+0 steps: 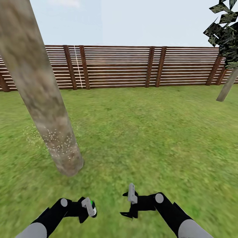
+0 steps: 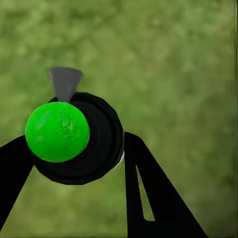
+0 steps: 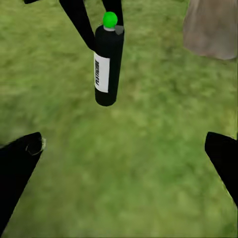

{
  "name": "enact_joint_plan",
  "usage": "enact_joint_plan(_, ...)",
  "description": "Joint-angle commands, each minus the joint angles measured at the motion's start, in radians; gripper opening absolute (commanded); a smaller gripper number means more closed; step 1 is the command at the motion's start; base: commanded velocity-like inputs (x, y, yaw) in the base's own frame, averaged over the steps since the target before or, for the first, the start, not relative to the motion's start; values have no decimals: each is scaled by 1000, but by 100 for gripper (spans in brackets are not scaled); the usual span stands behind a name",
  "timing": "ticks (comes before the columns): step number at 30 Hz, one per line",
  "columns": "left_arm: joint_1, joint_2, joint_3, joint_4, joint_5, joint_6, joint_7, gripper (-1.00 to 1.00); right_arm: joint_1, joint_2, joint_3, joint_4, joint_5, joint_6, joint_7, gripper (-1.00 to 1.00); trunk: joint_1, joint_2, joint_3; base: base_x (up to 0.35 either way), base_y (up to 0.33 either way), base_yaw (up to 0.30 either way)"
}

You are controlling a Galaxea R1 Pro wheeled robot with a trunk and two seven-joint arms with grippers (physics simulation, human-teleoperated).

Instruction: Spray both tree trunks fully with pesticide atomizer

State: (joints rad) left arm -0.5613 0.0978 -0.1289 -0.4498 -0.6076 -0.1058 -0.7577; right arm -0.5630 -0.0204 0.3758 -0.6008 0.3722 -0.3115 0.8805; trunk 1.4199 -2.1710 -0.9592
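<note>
Atomizer: your left gripper (image 1: 86, 210) is clamped around the pesticide atomizer (image 1: 92, 208), low over the grass near the lawn's near edge; its top (image 2: 57, 131) reads green, not red. From your right wrist you see it (image 3: 108, 64) as a black bottle with a white label, the print too blurred to read.
Left fingers: one black finger (image 2: 153, 193) touches the bottle's side, the other is cut off at the frame edge.
Pesticide: white specks (image 1: 61, 140) dot the lower part of the near tree trunk (image 1: 39, 89) and drift over the grass beside it; higher up the trunk looks bare.
Trunk: it leans out of frame at the top, so its foliage is hidden.
Right gripper: your right gripper (image 1: 129, 205) hangs spread wide and empty, beside the left, fingertips (image 3: 20, 163) well apart.
Second tree: far right by the fence (image 1: 115, 66), the trunk (image 1: 227, 86) is small, and partly cut off.
Lawn: grass (image 1: 148, 132) is blurred near you.
</note>
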Motion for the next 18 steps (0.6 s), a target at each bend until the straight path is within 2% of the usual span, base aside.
enact_joint_plan(1,-2,-1,-22,-3,1,3,0,-100,0,0,0,-2,-1,0,3,-100,0,0,0,0,0,0)
enact_joint_plan(3,-10,-9,-53,-5,1,31,0,-100,0,0,0,-4,-1,0,4,-100,0,0,0,0,0,0)
enact_joint_plan(5,-13,-35,-89,-8,1,47,0,-100,0,0,-1,-4,0,0,3,-100,0,0,0,0,0,0)
enact_joint_plan(9,-14,-90,-105,-13,-6,52,1,-100,0,0,-1,-4,1,0,3,-100,0,0,0,0,0,0)
enact_joint_plan(12,-14,-124,-104,-12,-92,56,5,-100,0,0,-2,-5,1,0,3,-100,0,0,0,0,0,0)
enact_joint_plan(13,-15,-133,-103,-13,-106,57,5,-100,0,0,-2,-5,1,0,3,-100,0,0,0,0,0,0)
enact_joint_plan(15,-19,-150,-104,-13,-117,57,5,-100,0,0,-2,-5,1,0,3,-100,0,0,0,0,0,0)
enact_joint_plan(18,-21,-159,-104,-13,-118,54,4,-100,0,0,-2,-5,1,0,3,-100,0,0,0,0,0,0)
